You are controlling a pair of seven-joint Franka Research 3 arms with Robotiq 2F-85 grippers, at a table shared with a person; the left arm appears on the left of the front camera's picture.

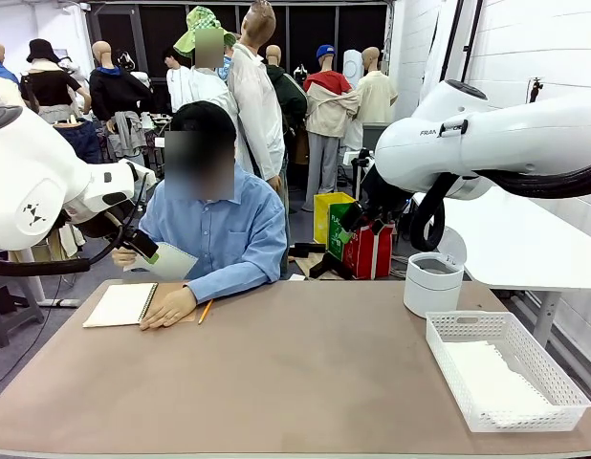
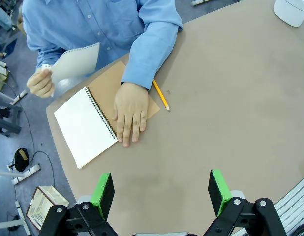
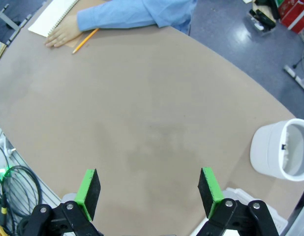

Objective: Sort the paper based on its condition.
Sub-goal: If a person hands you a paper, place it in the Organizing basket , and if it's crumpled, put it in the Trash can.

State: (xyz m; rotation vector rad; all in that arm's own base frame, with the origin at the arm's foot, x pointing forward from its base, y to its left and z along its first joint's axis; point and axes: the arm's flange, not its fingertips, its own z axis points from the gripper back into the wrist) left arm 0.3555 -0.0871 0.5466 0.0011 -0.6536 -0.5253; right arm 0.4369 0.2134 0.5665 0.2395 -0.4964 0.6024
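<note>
Your torn-out paper [image 2: 76, 61] is sitting in the person's raised hand [image 2: 40, 83], off the table's far-left edge, tilted, with its long axis running from that hand up toward the blue sleeve and its perforated edge uppermost. The other hand [image 2: 130, 113] is pressing flat on the open notebook [image 2: 85, 125], with a pencil [image 2: 161, 94] lying just beside it. More white sheets are lying in the basket [image 1: 554, 368] near a white bin [image 1: 433, 284]. Your left gripper [image 2: 161, 194] and right gripper [image 3: 148, 191] are both hovering with jaws spread wide, grasping nothing.
</note>
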